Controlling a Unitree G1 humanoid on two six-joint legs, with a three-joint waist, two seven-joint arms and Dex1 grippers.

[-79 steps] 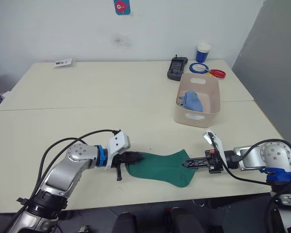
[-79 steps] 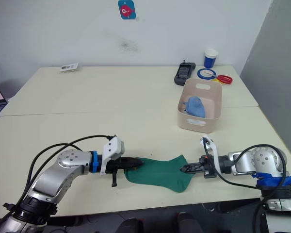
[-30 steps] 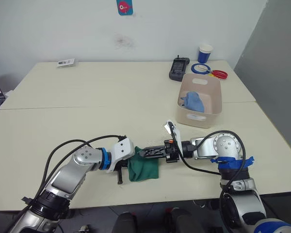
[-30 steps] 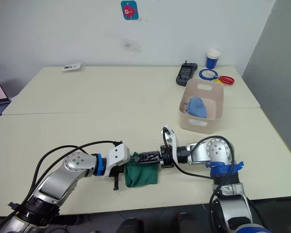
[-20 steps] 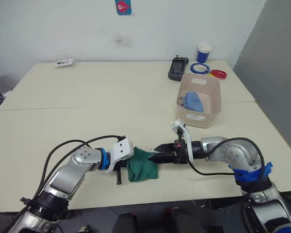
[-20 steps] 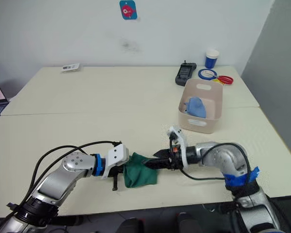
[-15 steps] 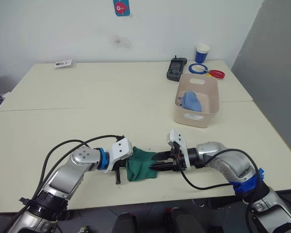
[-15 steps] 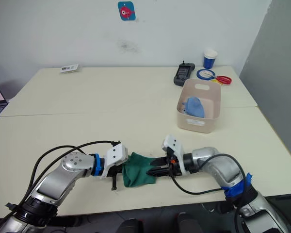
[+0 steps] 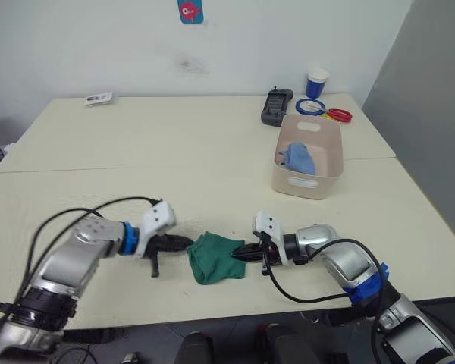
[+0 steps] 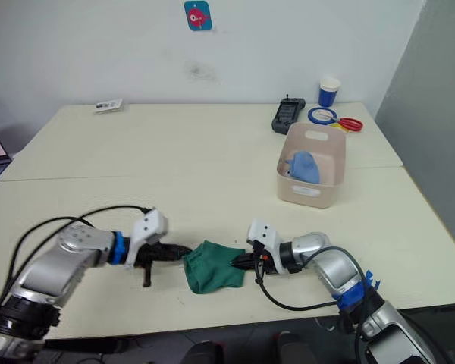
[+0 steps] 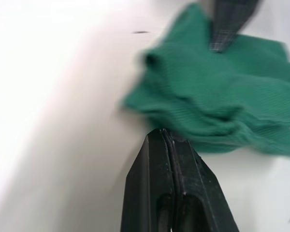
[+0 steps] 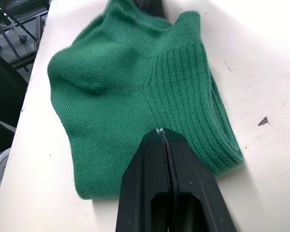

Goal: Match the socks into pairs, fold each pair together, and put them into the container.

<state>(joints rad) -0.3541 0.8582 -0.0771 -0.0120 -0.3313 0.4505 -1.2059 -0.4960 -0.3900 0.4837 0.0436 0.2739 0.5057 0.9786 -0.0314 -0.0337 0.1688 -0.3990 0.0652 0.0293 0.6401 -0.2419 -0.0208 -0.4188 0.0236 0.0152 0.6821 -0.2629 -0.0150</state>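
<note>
Starting at the left gripper (image 9: 183, 243): fingers pressed together with nothing between them, tips just beside the left edge of the folded green socks (image 9: 214, 257), touching or nearly so; can't tell which. Right gripper (image 9: 241, 255) is likewise closed flat, its tip resting on or just over the right-hand edge of the bundle, not clearly pinching any fabric as far as the wrist view shows.

Green socks sit near the front edge of the table (image 9: 174, 159), roughly at its middle, between the two grippers. They look doubled over into a compact, rumpled square, so I'd call the fold done or nearly so.

Container (image 9: 311, 158) stands well apart, toward the right side of the table, further back, with a light blue bundle (image 9: 299, 158) inside. So, as a judgement: blue pair stowed, green pair folded but not yet binned. No white socks on the table; whether any lie in the bin under the blue ones is hidden.

Orientation: the bundle's long axis is weak now, running slightly front to back; ribbed cuff edges face the back of the table, the folded edge faces the right gripper.
</note>
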